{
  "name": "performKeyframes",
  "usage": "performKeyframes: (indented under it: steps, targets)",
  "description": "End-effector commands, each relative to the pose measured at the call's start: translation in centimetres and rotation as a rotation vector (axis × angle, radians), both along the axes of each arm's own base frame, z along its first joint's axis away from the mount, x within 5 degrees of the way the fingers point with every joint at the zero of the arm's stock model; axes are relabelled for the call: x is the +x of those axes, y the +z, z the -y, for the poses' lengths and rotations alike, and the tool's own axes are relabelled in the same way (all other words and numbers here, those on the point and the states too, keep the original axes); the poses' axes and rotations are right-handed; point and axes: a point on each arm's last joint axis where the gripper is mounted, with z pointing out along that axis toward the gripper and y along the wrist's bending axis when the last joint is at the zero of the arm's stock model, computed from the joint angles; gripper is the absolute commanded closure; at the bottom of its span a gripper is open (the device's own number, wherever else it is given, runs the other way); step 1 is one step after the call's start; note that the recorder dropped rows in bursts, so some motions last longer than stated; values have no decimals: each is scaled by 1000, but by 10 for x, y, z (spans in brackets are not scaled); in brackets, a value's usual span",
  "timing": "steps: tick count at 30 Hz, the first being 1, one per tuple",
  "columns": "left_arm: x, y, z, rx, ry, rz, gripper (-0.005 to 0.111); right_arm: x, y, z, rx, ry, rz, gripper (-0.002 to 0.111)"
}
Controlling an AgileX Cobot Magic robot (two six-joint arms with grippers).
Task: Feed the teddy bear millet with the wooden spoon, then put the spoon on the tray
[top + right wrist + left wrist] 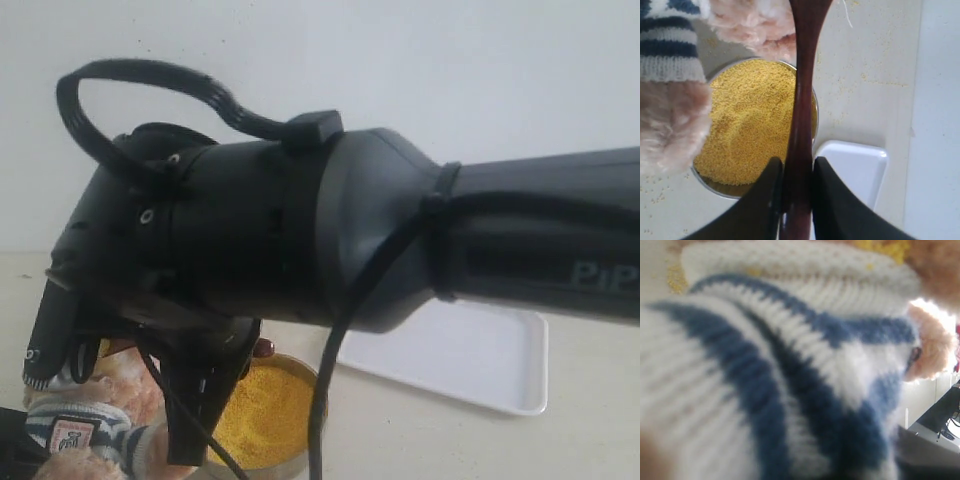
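My right gripper [797, 165] is shut on the thin handle of the wooden spoon [802, 100]. The spoon hangs over the millet [750, 115] in its round metal bowl [265, 410]. Its oval end reaches the fluffy fur of the teddy bear [670, 125] at the frame's edge. In the exterior view the bear [75, 430], with its striped shirt and badge, sits at the bottom left, beside the right gripper [205, 400]. The white tray [470, 355] lies behind the bowl. The bear's shirt [790, 380] fills the left wrist view and hides most of the left jaws.
The right arm's black forearm [400, 240] crosses most of the exterior view and hides the table behind it. Loose yellow grains [875, 75] lie scattered on the pale tabletop, and a few [885, 247] cling to the bear. One tray corner [855, 170] sits beside the bowl.
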Motion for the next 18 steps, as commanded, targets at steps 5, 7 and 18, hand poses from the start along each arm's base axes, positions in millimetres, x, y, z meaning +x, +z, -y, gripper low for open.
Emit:
performKeyframes:
  steps: [5, 7, 18]
  targets:
    - [-1, 3, 2, -27, 7, 5, 103, 3, 0, 2, 9, -85, 38, 108]
    - [-1, 3, 2, -27, 7, 5, 103, 3, 0, 3, 8, -104, 40, 108]
    - [0, 4, 2, -38, 16, 15, 103, -11, 2, -6, -9, -61, 87, 108]
